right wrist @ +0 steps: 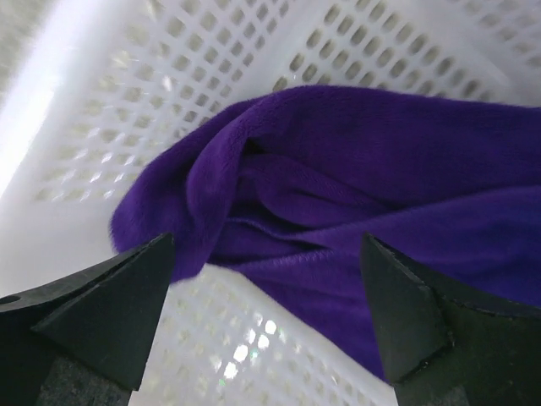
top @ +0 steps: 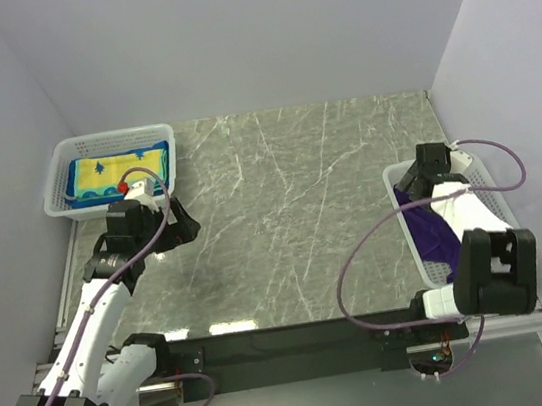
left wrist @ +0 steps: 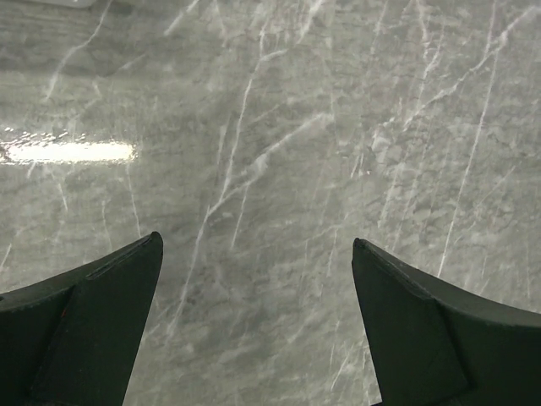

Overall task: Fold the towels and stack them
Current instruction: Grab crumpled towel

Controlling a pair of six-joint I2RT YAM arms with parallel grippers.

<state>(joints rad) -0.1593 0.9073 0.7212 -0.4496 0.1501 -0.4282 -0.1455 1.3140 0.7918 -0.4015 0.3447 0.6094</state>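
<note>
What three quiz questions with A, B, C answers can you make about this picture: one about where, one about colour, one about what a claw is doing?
1. Where is the purple towel?
A in the right basket
B hanging on the wall
C on the floor

2. The left basket holds a towel coloured:
A orange
B yellow and blue
C green

3. The left claw is:
A open over the bare table
B shut on a towel
C shut on a basket

Answers:
1 A, white mesh walls surround it.
2 B, the yellow towel shows from above.
3 A, its fingers stand apart with only table between them.
</note>
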